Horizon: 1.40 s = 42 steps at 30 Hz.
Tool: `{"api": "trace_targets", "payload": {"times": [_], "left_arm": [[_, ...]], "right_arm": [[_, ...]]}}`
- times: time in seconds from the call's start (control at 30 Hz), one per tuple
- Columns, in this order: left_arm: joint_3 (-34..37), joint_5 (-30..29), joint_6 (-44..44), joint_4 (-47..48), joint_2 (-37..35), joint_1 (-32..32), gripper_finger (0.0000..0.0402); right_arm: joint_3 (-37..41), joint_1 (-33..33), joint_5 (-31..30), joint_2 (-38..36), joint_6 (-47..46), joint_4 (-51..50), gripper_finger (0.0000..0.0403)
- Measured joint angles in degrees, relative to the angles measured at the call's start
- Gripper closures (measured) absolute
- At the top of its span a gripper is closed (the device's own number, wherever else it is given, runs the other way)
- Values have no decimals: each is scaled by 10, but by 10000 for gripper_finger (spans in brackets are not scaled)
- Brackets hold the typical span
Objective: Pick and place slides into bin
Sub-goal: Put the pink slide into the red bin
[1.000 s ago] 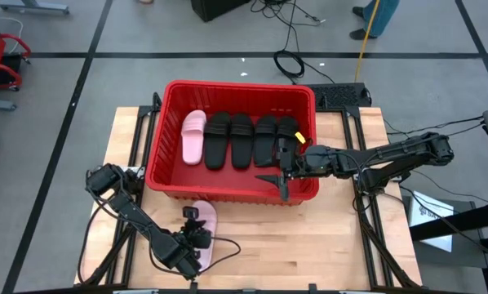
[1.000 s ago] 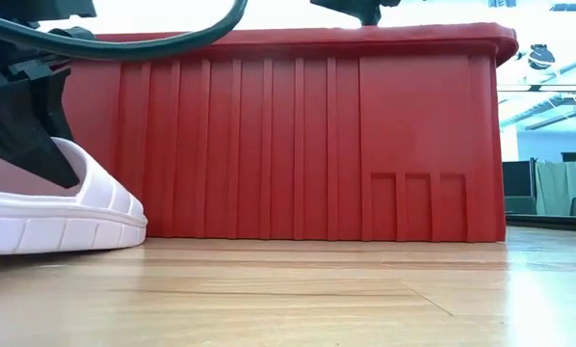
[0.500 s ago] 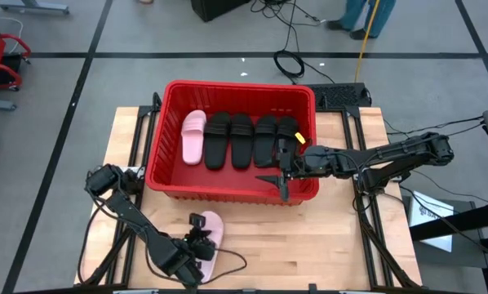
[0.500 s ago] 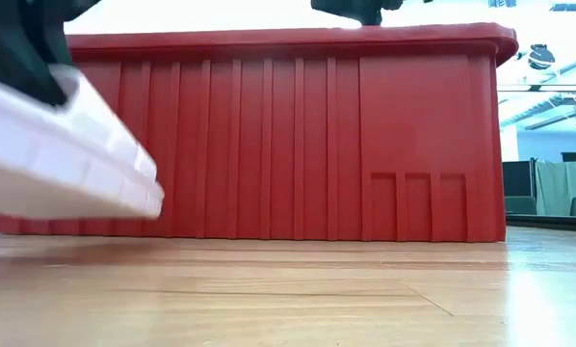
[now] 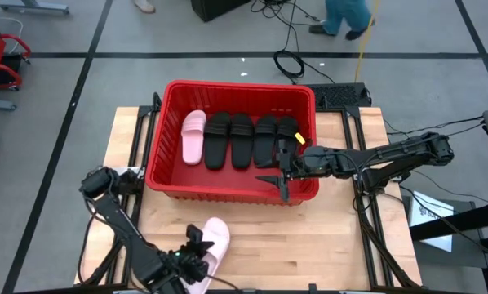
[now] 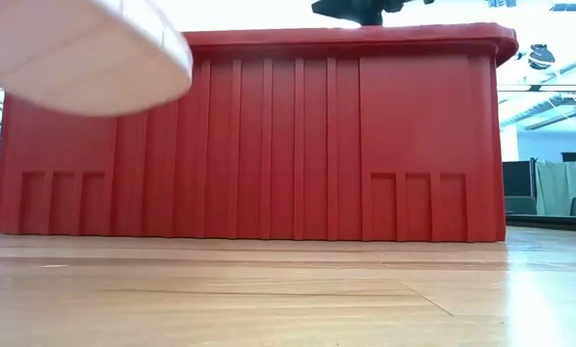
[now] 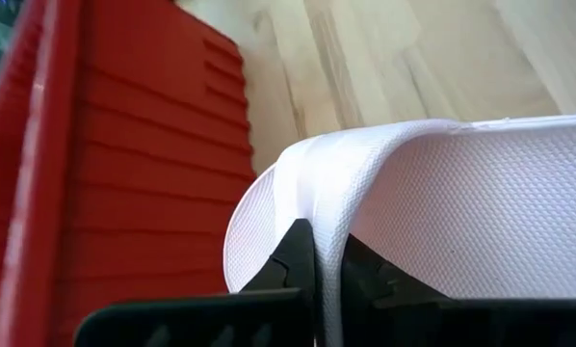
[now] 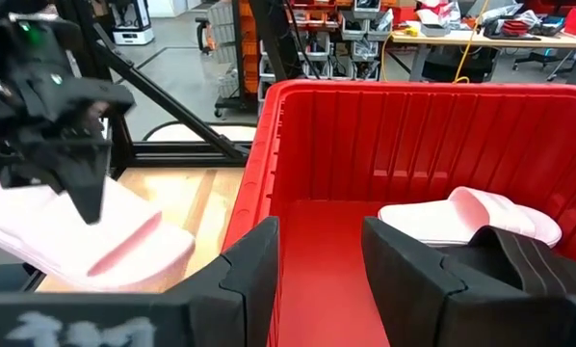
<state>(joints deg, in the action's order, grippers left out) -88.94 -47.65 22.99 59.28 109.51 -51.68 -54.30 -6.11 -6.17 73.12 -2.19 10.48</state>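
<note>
The red bin (image 5: 232,88) stands at the table's far middle; its near wall fills the low view (image 6: 298,135). In it lie a pink slide (image 5: 192,135) and several black slides (image 5: 241,139) side by side on their soles. My left gripper (image 5: 195,251) is at the table's near edge, shut on a second pink slide (image 5: 215,239), which also shows in the low view (image 6: 76,48) and the right wrist view (image 8: 95,241). My right gripper (image 5: 281,181) hovers open and empty over the bin's near right part (image 8: 317,260). My left gripper pinches a thin white layer of the pink slide, its strap's edge (image 7: 328,217), between its two fingers. The slide is lifted clear of the table and tilted, its toe end pointing toward the bin (image 5: 221,225).
Bare wooden table (image 5: 309,237) lies in front of the bin. A person's legs (image 5: 342,16) and cables (image 5: 289,61) show on the floor beyond the table's far edge.
My left gripper has risen and drawn back toward the table's near edge with the pink slide. The slide, which lay flat on the table, is now lifted clear and tilted. My right gripper has kept still.
</note>
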Motion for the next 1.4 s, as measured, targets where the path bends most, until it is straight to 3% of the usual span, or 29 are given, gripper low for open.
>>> {"api": "trace_targets", "payload": {"times": [0.4,0.67,1.1,1.4], "left_arm": [[-69,-93,-81,21,0,-26,397],[-104,-159,-39,157,-10,-25,395],[-105,-173,-73,223,-166,14,399],[-80,-171,-90,270,-253,75,398]], "right_arm": [[0,0,0,0,-1,-5,264],[0,2,-48,0,19,-5,264],[0,5,-60,0,72,-3,264],[0,23,-59,0,125,39,264]]}}
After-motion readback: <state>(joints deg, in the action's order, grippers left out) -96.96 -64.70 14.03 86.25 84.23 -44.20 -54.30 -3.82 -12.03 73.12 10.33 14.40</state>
